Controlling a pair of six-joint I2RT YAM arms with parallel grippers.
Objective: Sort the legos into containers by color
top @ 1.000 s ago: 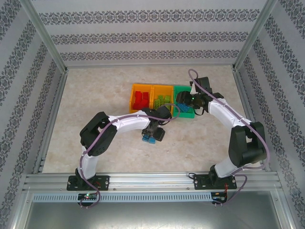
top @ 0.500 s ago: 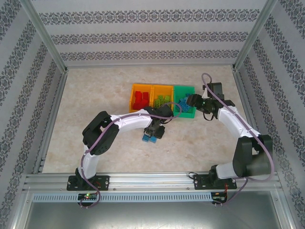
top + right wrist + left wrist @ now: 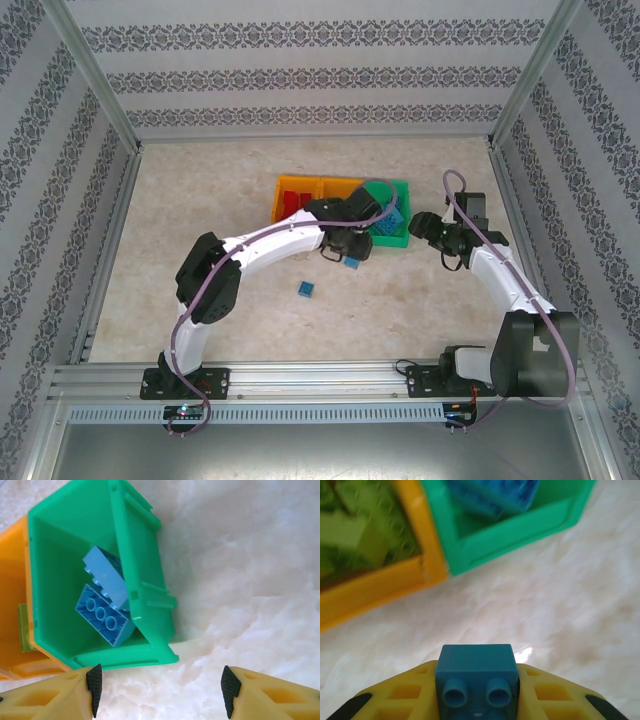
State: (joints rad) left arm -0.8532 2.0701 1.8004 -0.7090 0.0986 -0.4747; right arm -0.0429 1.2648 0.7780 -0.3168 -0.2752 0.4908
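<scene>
My left gripper is shut on a small blue lego, hanging just in front of the containers where the middle orange bin meets the green bin. Lime legos fill that orange bin, and blue legos lie in the green bin. A second blue lego rests on the table nearer the arm bases. Red legos sit in the left orange bin. To the right of the green bin, my right gripper stands open over bare table, holding nothing.
The marble-patterned table is fenced by aluminium frame posts and patterned walls. The left arm stretches across the front of the bins and hides much of the middle one. Open floor lies left of the bins and in front of them.
The left gripper shut on one blue lego and carried it up and right toward the green bin, leaving another on the table. The right gripper drew back rightward from over that bin.
</scene>
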